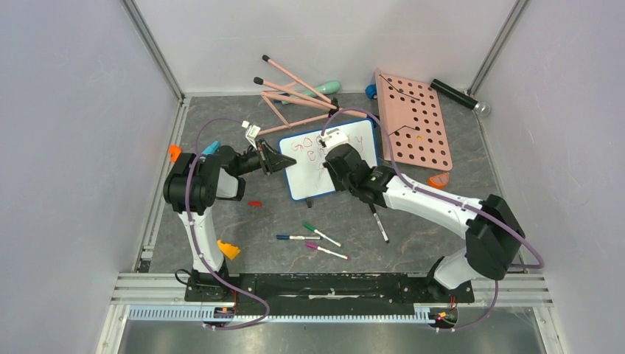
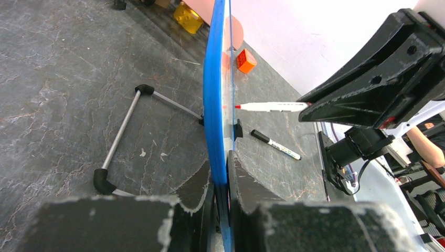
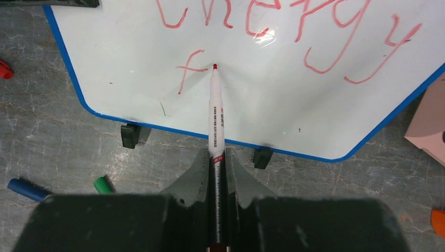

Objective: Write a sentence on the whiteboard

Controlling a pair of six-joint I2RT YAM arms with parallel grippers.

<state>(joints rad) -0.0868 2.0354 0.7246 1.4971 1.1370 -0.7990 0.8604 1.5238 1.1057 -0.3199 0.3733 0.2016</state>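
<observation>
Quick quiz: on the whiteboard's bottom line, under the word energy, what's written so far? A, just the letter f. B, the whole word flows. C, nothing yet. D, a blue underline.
A: in the right wrist view, a lone red f sits under "energy" on the whiteboard, with the tip of the red marker just to its right.

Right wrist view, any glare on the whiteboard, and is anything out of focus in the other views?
Right wrist view: a glare patch on the whiteboard sits over the red lettering; the right claw around the marker is blurred. Left wrist view: the left claw is blurred, the background clear. Top external view: evenly lit, sharp.
</observation>
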